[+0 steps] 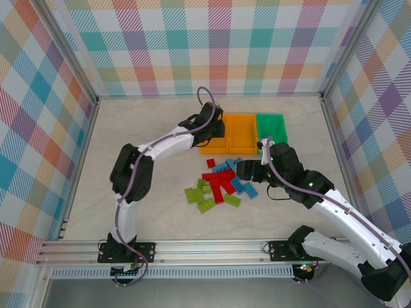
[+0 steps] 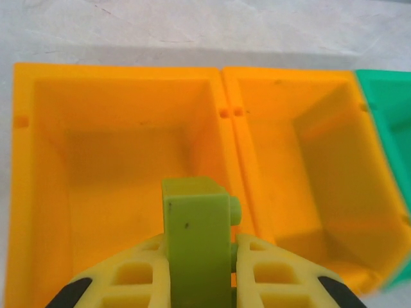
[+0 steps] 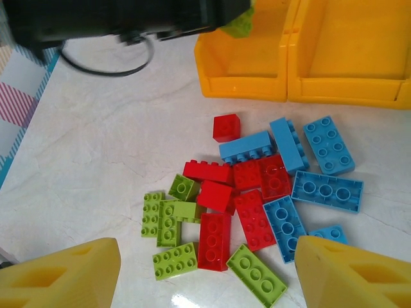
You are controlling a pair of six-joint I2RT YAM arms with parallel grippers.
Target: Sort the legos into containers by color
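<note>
While the left end effector [image 2: 198,269] is clenching a lime green lego [image 2: 196,218] just above the leftmost orange bin [image 2: 45,179], a clean drop is likely calling for releasing well inside the walls; the right end effector [image 3: 207,273] is hovering spread-open over the loose legos [image 3: 253,212] on the tabletop [image 3: 96,160].

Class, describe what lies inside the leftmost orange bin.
The leftmost orange bin shows bare floor and walls; its near floor is covered by the lime green brick clamped in the left gripper.
</note>
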